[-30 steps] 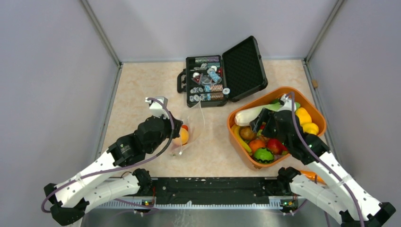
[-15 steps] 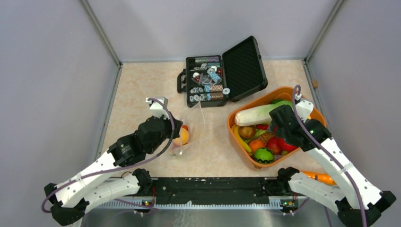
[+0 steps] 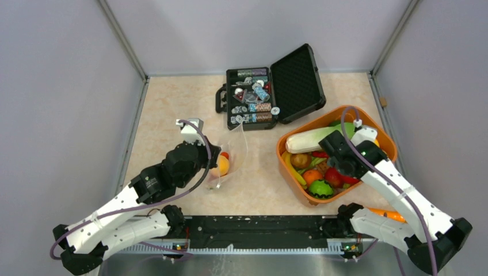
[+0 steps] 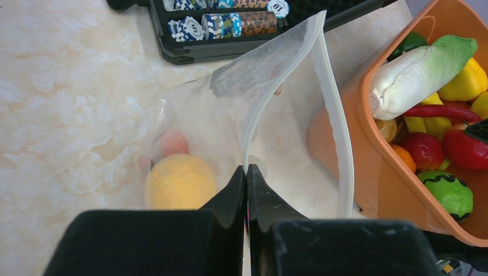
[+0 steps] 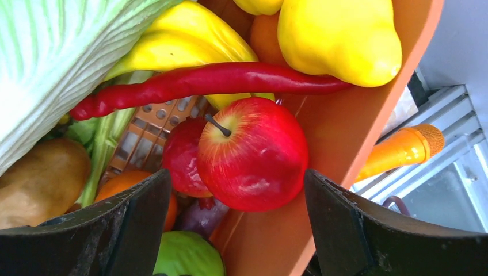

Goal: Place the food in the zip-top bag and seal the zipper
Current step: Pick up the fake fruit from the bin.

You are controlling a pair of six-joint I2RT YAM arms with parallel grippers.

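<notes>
Left gripper [image 4: 246, 170] is pinching the clear zip-top bag's [image 4: 276, 98] whitish zipper [image 4: 332, 98] to prop it open; right gripper [image 5: 236, 179], spread wide, is probably eyeing the glossy red apple [image 5: 253, 155].

Bright, even light; soft shadows

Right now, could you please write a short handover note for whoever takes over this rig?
The left gripper is shut on the zip-top bag at its zipper, holding the mouth open.
The right gripper is open and empty, hovering in the orange tub over a red apple.
Done: a peach and a small red piece lie inside the bag.
Left: most of the food is in the tub; move it into the bag, then seal the zipper.
</notes>
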